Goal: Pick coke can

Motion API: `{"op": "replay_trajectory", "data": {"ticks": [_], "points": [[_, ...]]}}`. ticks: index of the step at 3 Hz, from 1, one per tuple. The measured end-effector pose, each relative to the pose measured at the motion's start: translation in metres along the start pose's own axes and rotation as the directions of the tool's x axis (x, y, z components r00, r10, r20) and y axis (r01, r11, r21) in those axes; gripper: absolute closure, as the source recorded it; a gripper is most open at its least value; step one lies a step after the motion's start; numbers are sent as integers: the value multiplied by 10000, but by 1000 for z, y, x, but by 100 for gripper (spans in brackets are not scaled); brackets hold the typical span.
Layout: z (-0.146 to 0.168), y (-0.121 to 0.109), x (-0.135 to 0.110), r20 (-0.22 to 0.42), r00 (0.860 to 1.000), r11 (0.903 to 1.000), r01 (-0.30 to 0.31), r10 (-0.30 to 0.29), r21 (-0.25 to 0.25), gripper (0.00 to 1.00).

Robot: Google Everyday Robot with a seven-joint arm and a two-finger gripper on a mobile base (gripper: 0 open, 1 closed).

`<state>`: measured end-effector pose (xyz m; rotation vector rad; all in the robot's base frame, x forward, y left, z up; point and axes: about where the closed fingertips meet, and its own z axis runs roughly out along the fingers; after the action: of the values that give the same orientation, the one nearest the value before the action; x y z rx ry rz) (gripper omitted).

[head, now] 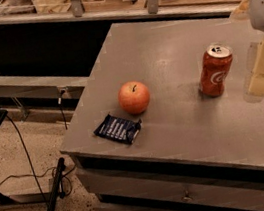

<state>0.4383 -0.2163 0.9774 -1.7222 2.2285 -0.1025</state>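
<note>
Camera view looks down on a grey tabletop (187,133). Below its near edge is a drawer front (187,197), pushed shut with its contents hidden. Nearest on the surface, a dark blue snack packet (118,129) lies flat at the left. Just behind it, close by but not clearly touching, sits a round red-orange apple (134,97).

Further right, and at much the same depth as the apple, the coke can (215,70) stands upright with its long axis vertical and its silver top showing. It is well apart from the apple and has bare surface all round it.

The hand (263,71) hangs at the right edge of the scene, higher than the can's top and off to its right, not touching it. It is open. The can therefore lies to the hand's left, lower down and somewhat farther back, so the coming move looks like a reach leftward and back, then down, taking the can across its round side. No open container stands on the tabletop.
</note>
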Motion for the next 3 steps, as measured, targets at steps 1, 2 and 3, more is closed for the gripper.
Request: {"op": "replay_trajectory", "data": {"ticks": [1,2,3], "points": [[2,-4,-1,41,10000,10000,-37,37,-32,0],[10,-20,-4,195,9997,9997,-169,173,-178,0],[33,-57,-10,435,9981,9985,-432,446,-335,0]]}}
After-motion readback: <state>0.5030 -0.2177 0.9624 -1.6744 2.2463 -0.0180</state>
